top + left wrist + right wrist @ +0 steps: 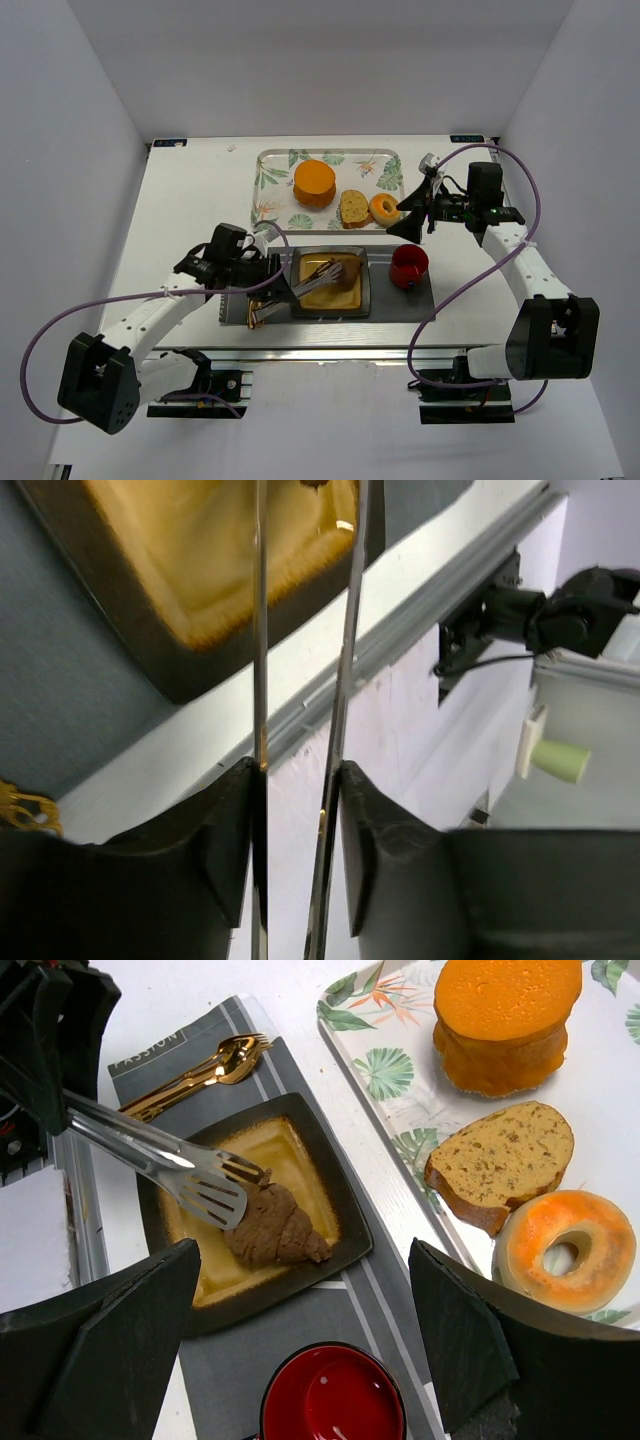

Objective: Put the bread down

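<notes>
One brown croissant (275, 1228) lies on the dark square plate (333, 1185), and the spread tips of the tongs (150, 1150) touch its upper end. Your left gripper (298, 770) clasps the tongs' two arms between its fingers. Your right gripper (405, 215) hangs wide apart by the right edge of the leaf-patterned tray (262, 170).

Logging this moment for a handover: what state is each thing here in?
left gripper: partly open around the tongs
tongs: tips slightly apart, by the croissant
croissant: lying on the square plate
right gripper: open, holding nothing
red cup: upright, empty
bread slice: on the tray, untouched
</notes>
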{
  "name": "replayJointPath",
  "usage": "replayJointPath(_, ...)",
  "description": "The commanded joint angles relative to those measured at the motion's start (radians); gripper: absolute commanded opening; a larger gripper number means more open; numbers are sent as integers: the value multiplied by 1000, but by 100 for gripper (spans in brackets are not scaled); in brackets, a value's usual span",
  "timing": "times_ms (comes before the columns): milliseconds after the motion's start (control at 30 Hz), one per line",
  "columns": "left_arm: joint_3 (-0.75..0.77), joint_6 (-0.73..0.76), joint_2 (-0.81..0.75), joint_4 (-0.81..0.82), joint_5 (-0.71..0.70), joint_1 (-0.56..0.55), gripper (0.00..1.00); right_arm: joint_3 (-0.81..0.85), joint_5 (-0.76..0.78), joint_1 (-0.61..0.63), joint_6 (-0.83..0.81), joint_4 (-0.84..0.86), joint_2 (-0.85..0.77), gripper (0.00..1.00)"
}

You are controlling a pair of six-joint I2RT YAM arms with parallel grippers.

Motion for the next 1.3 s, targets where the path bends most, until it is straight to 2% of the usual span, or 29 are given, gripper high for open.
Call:
replayJointPath(0, 72, 25, -18, 14, -82, -4, 49, 26, -15, 3, -20, -5, -23, 89)
replayJointPath(267, 75, -42, -100, 4, -151, -1, 62, 21, -24, 3, -21, -1, -19, 89)
replayJointPath(400, 70, -73, -117, 7, -177, 10, 62, 24, -27, 3, -20, 3, -14, 89)
replayJointPath(500, 79, -94, -130, 36, -188, 55, 62, 31, -31, 4, -20, 2, -8, 89)
replayJointPath(667, 101, -157, -103, 128, -105, 249, 61, 32, -35, 4, -21, 5, -8, 89)
replayJointPath(733, 107, -192, -71, 219, -85, 298, 60, 28, -36, 3, -20, 6, -8, 89)
replayJointPath(900, 182, -330, 124, 417, -71, 308, 60, 17, -39, 4, -20, 17, -17, 89)
replayJointPath(1100, 352, -361, 355, 378, -116, 309, 59, 1, -36, 4, -2, 40, -23, 90)
replayJointPath(1267, 464, -364, 462, 372, -124, 309, 60, -12, -33, 3, 3, 58, -34, 89)
